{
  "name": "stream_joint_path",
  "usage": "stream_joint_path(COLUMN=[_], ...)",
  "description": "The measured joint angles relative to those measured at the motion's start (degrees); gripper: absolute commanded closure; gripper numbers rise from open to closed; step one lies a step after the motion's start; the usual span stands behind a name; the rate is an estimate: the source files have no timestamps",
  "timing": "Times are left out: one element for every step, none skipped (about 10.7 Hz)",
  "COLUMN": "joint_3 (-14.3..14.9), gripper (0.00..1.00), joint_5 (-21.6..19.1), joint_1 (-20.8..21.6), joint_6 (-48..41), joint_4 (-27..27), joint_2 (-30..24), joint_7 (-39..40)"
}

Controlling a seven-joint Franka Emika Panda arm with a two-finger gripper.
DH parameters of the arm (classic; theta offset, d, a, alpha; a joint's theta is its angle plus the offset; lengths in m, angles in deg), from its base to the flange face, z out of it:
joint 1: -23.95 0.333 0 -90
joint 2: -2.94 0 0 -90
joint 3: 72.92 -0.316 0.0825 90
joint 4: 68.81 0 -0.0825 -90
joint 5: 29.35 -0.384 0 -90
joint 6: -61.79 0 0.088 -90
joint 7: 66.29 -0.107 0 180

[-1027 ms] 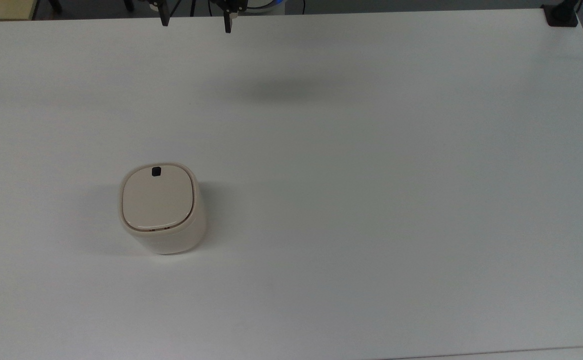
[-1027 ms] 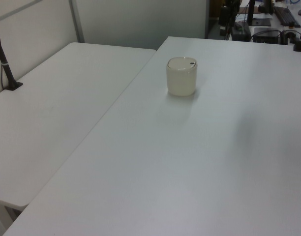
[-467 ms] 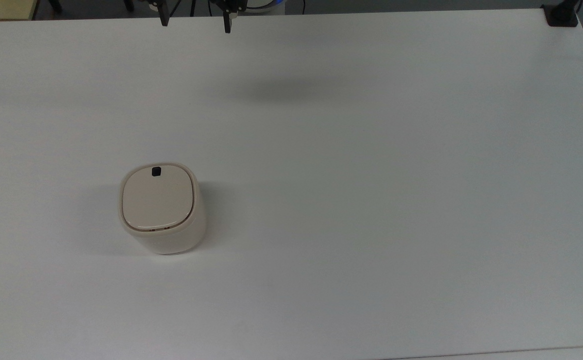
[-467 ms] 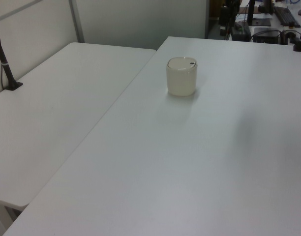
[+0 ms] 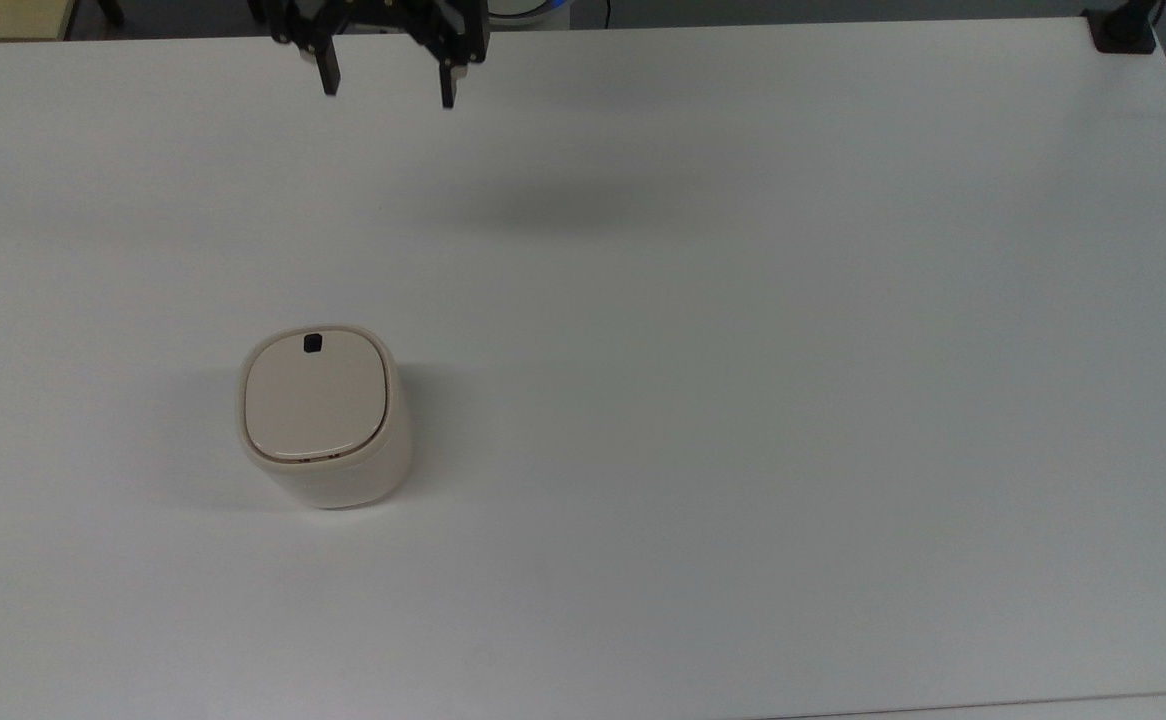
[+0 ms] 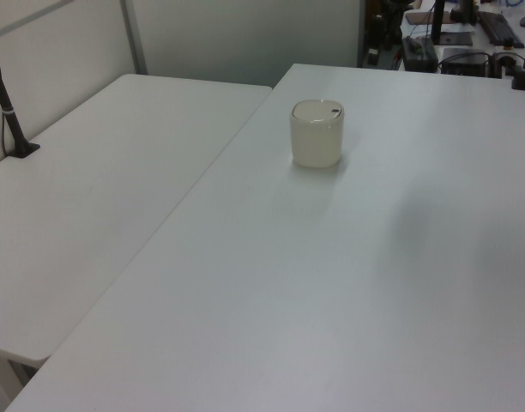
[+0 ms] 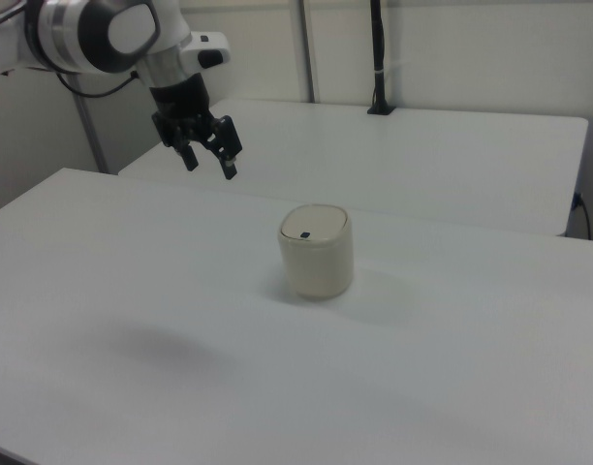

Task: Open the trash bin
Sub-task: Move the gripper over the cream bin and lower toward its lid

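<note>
**Gripper poised high, bin lid not yet touched**

The trash bin [image 5: 323, 415] stands upright on the white surface [image 5: 743, 400], toward the top view's left and well inside the edges, with open room all around it. Its flat lid [image 5: 313, 393] lies shut and level, and the small black latch [image 5: 312, 344] sits at the lid edge that points to the top view's top, the side nearest the arm. That placing suits the job: the latch faces the robot, so a finger can likely come straight down on it without reaching across the lid.

The gripper [image 5: 387, 88] hangs in the air near the top view's upper edge, well apart from the bin, its two fingers spread wide and holding nothing. In the right view the gripper [image 7: 207, 159] shows above the surface, higher than the lid and to the right view's left of the bin [image 7: 317, 251], fingers pointing down.

The task appears to be at its opening stage, the approach. The next move probably calls for travelling toward the latch and lowering onto it; pressing off-centre could tip or slide so light a bin.
</note>
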Motion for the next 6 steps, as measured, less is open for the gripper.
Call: stream_joint_path(joint_3=[0.16, 0.29, 0.4, 0.48, 0.49, 0.49], gripper=[0.46, 0.71, 0.8, 0.87, 0.94, 0.98], joint_5=[0.0, 0.0, 0.0, 0.0, 0.0, 0.01], joint_1=[-0.03, -0.17, -0.31, -0.34, -0.34, -0.34], joint_6=[2.4, 3.87, 5.41, 7.46, 10.04, 12.79], joint_4=[0.0, 0.0, 0.0, 0.02, 0.08, 0.12], joint_2=[0.74, 1.14, 1.33, 1.61, 2.3, 3.26], joint_7=[0.0, -0.18, -1.46, -3.68, -6.05, -8.34])
